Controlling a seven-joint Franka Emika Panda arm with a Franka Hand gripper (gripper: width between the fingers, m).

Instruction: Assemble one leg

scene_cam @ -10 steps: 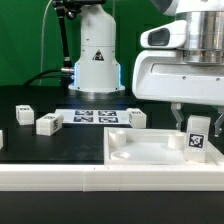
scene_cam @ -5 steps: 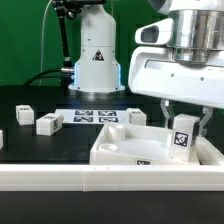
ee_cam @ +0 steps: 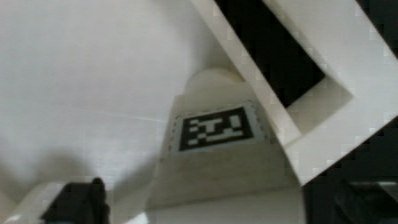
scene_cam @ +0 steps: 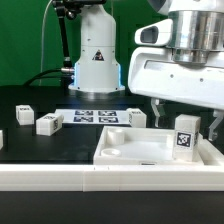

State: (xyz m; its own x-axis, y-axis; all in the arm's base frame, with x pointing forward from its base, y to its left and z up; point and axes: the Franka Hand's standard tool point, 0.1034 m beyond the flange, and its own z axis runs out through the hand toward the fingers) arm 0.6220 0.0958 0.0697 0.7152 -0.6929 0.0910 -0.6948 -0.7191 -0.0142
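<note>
The leg [scene_cam: 184, 138] stands upright on the wide white panel [scene_cam: 130, 152], at the panel's corner nearest the desk's front edge and the exterior view's right. One face with a black-and-white square tag mark is turned toward the exterior camera. In the wrist view the same leg [ee_cam: 221, 150] rises as a pale column with its tag mark square to the lens, and the panel [ee_cam: 89, 80] spreads out as a flat white surface behind it.

The end effector [scene_cam: 184, 112] hangs directly over the leg with one dark finger on each side of it. Visible gaps separate both fingers from the leg, so the end effector is released and grasps nothing. In the wrist view a dark fingertip [ee_cam: 79, 202] shows on each side of the leg's top end, apart from it.

The panel lies flat on the dark desk [scene_cam: 30, 145], close to the front edge on the exterior view's right half, and its raised rim and a round socket show near its corner toward the exterior view's left.

Further back on the desk lie other small white blocks with tag marks: one [scene_cam: 48, 124] near the middle of the exterior view's left half, another [scene_cam: 24, 112] behind it toward the left edge, and one [scene_cam: 136, 117] just behind the panel. The marker board [scene_cam: 95, 116] lies flat toward the desk's back edge, in front of the white robot base [scene_cam: 97, 50].
</note>
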